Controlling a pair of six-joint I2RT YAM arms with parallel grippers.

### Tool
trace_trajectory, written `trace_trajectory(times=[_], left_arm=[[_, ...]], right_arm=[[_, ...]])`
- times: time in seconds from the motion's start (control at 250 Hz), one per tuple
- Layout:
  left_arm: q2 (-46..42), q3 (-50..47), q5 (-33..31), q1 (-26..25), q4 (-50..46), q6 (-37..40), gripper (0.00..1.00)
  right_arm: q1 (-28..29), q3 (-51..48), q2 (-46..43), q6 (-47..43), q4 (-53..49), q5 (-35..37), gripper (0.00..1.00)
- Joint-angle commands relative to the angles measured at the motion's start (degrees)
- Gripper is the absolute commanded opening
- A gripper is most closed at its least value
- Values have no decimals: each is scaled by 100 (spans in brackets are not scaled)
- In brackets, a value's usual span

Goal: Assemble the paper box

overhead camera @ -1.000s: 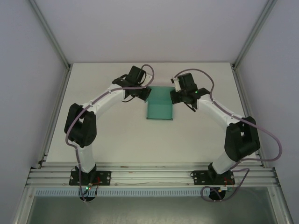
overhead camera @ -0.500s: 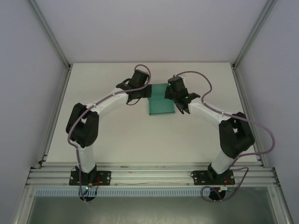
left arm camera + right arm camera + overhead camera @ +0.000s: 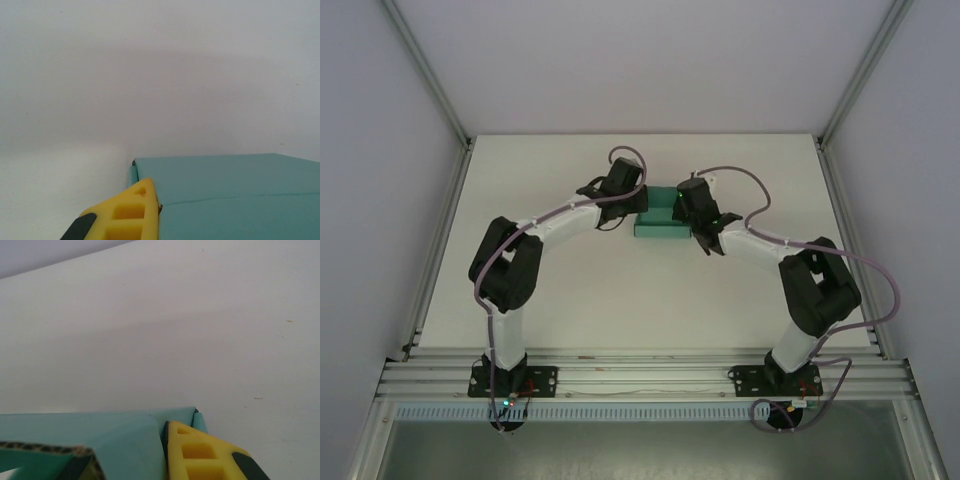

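**Supervisor:** Status?

**Operator:** Both arms have drawn inward. The teal-green thin-card paper box (image 3: 658, 226) sits centrally on the white bench (image 3: 570, 290), toward its far edge. Its footprint is now shorter, so I judge a panel folded up.

**Supervisor:** Tools?

**Operator:** Right gripper (image 3: 686, 212) narrow, pinching card. Left gripper (image 3: 636, 206) closed at the box's left edge; hold unconfirmed.

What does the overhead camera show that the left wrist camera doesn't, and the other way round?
Overhead: the left arm and right arm meeting at opposite ends of the box, with the table spread around them. Left wrist: a yellow finger lying along the box's edge, and a crease across its top. Shared: the teal box and the white table.
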Motion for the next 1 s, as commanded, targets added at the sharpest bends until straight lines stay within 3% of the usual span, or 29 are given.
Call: trace_trajectory(times=[0.0,0.22,0.316,0.38,0.516,0.584,0.724,0.787,0.903,0.995], left_arm=[[-133,-353,374,-262,831,70,0],[-502,-1069,576,-320,1168,291,12],[-678,-1188,574,-320,1058,363,22],[-827,-1262,640,-323,987,418,36],[-1205,-1419,657,-320,799,419,52],[-1395,-1481,624,-321,676,431,66],[-1703,-1461,384,-321,147,478,82],[-1847,-1432,198,-314,-82,464,99],[-2004,-1165,-318,-230,-683,282,100],[-2076,-897,-355,-56,-1030,136,100]], right_arm=[[180,-412,-8,-205,438,-188,11],[302,-1164,-188,-731,1229,-82,10],[464,-1427,-316,-1164,1314,164,10],[506,-1579,-400,-1307,1309,245,11],[534,-1876,-503,-1364,1449,220,11],[576,-2002,-513,-1412,1573,222,11],[774,-2073,-461,-1784,1656,348,12],[889,-2034,-408,-1945,1617,463,12],[978,-1983,-304,-2004,1641,566,12],[982,-1961,-259,-2025,1650,611,12]])
